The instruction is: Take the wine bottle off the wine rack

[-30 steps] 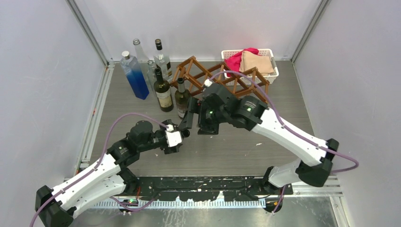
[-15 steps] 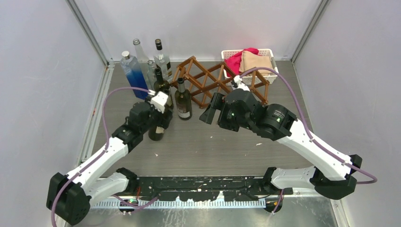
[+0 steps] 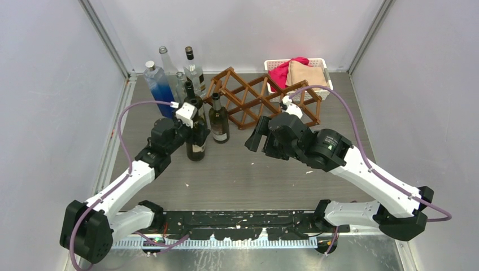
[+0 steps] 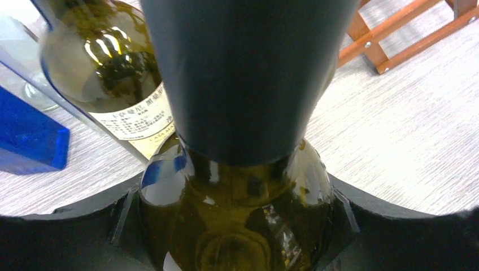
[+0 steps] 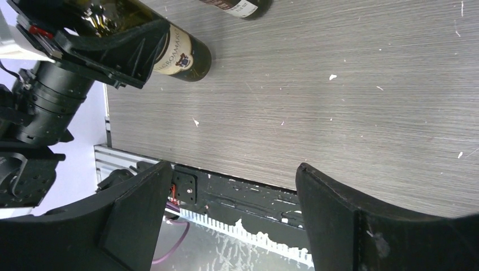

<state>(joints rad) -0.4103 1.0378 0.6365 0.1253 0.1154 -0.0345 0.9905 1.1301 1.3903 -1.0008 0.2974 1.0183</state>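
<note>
The wine bottle [image 3: 196,144] is dark green glass with a pale label and stands about upright, left of centre. My left gripper [image 3: 194,125] is shut on it. In the left wrist view its fingers [image 4: 85,226] clasp the bottle's shoulder [image 4: 237,192] on both sides, under the dark neck foil. The right wrist view shows the labelled lower body [image 5: 175,51] with its base at the tabletop. The wine rack [image 3: 257,99], a brown lattice, sits behind with no bottle seen in its cells. My right gripper [image 3: 253,134] hangs open and empty in front of the rack, right of the bottle.
Several other bottles stand at the back left: a blue one [image 3: 160,90], clear ones [image 3: 194,68], and a dark one [image 3: 218,119] just right of the held bottle. A white basket [image 3: 326,84] with cloths sits behind the rack. Grey walls close three sides.
My left arm has swung the bottle from mid-table back and left, and stood it upright by the other bottles. My right gripper has pulled away to the right, its jaws narrowing slightly.
</note>
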